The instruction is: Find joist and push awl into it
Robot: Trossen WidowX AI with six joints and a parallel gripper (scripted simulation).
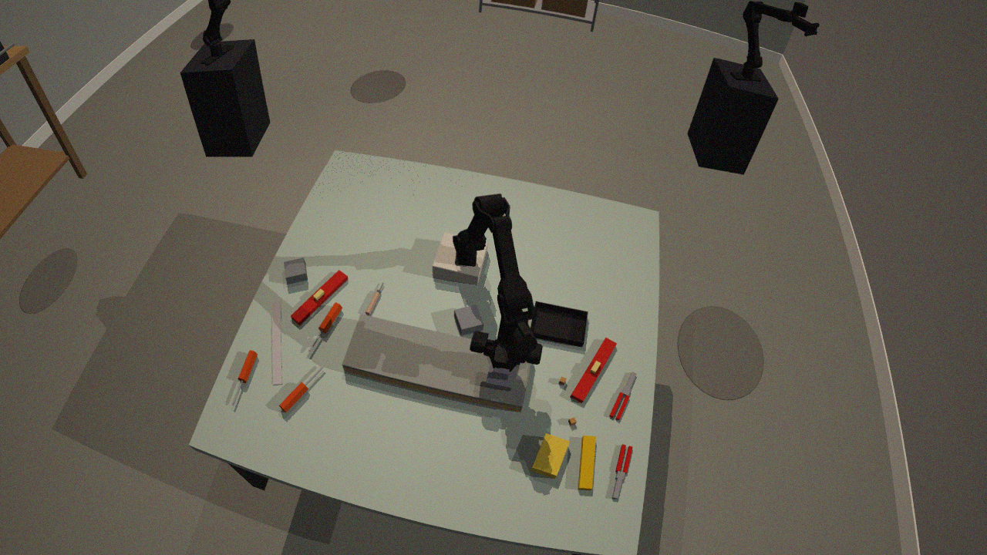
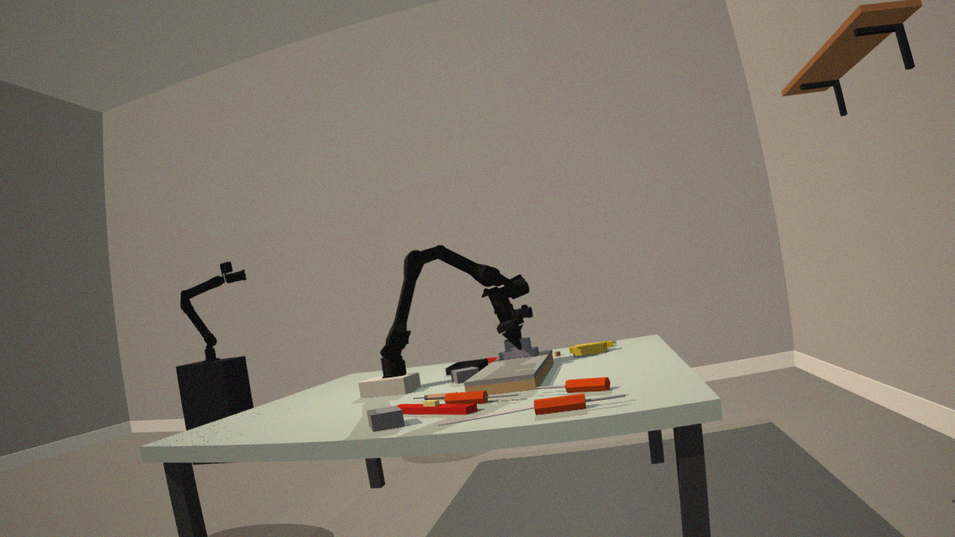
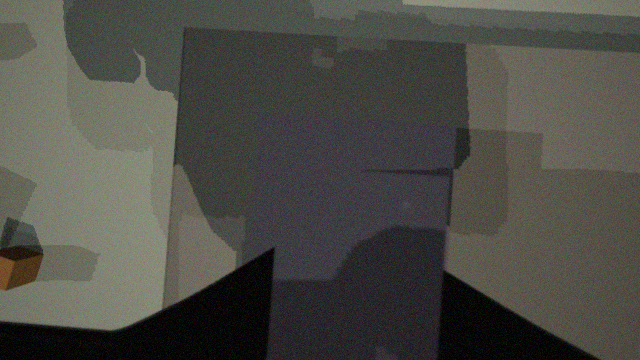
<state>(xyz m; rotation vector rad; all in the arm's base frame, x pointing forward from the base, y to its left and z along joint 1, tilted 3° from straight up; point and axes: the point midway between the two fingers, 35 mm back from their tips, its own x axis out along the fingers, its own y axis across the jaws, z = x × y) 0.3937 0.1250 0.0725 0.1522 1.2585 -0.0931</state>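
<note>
My gripper [image 1: 501,368] [image 2: 518,345] [image 3: 347,263] is shut on the grey-purple stud finder [image 1: 498,381] [image 2: 527,350] [image 3: 345,200]. The stud finder is at the right end of the grey floor panel [image 1: 399,358] [image 2: 502,376] [image 3: 575,215] in the top view, on its top or just above it; the wrist view does not settle which. No joist shows. The awl [image 1: 373,302], with a pinkish handle and thin metal tip, lies behind the panel's left end. The black tray [image 1: 560,325] [image 2: 466,367] stands empty behind and right of the panel.
A grey block [image 1: 468,320] lies behind the panel. Red levels [image 1: 319,297] [image 1: 594,370] lie on both sides. Orange-handled tools [image 1: 294,397] [image 2: 559,403] lie left. Yellow blocks [image 1: 550,455] [image 1: 587,462], red-handled pliers [image 1: 619,405] and small orange cubes [image 1: 572,421] [image 3: 19,270] are at the right.
</note>
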